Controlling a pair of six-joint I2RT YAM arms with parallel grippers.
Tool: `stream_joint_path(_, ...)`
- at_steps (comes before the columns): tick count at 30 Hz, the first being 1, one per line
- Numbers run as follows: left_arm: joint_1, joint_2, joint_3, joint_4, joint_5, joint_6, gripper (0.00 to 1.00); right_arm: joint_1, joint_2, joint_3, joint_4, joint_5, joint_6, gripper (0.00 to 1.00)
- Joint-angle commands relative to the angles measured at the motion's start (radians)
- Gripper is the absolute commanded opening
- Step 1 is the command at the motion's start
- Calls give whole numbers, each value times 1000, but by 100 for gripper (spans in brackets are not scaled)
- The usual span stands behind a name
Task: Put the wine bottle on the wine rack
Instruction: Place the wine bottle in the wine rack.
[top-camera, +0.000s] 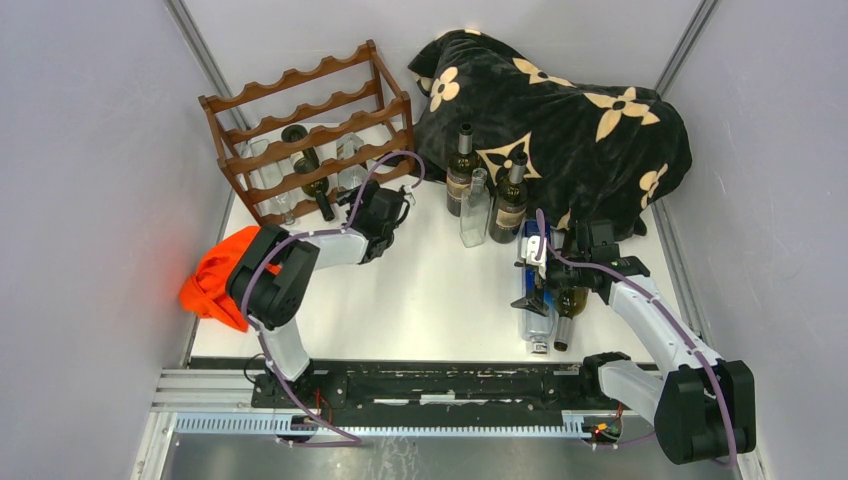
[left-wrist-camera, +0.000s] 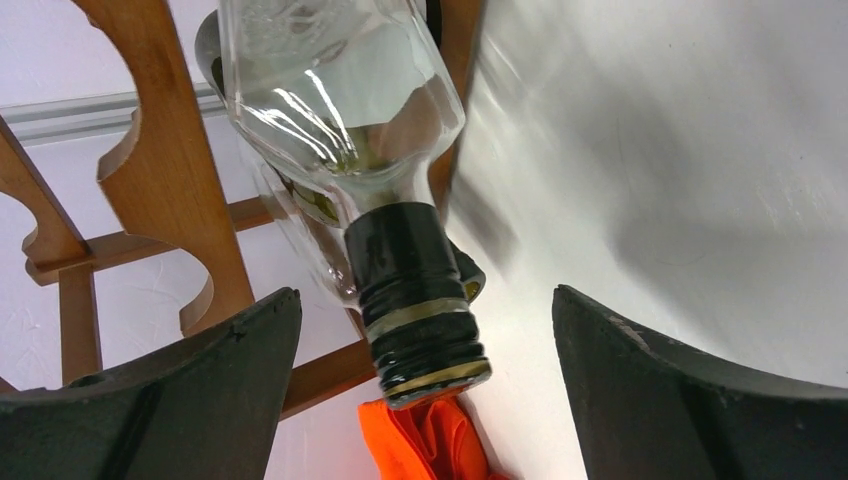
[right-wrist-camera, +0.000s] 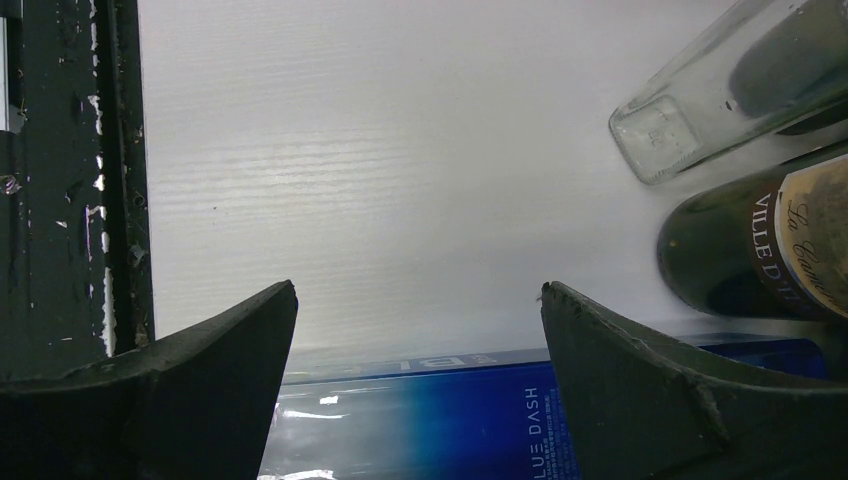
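Bright even light; glare streaks on clear bottle.

Clear wine bottle, black-capped, lying in reddish-brown scalloped wine rack

I see a black blanket with cream flower motifs heaped in the far right corner of the white surface, bunched against the back wall. Orange cloth is crumpled at the surface's left edge, close to the grey side wall. The left wrist view catches a fold of it at the bottom of frame. At the near edge a scratched black strip runs the full width, with a silver slotted rail just below. In the right wrist view that strip runs down the left side with chipped paint, and bare surface lies beside it.
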Motion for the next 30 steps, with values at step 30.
stream_joint_path(30,-64,-537,177,-589,420,-735,100,11,5,45,-6,-10,-25,98)
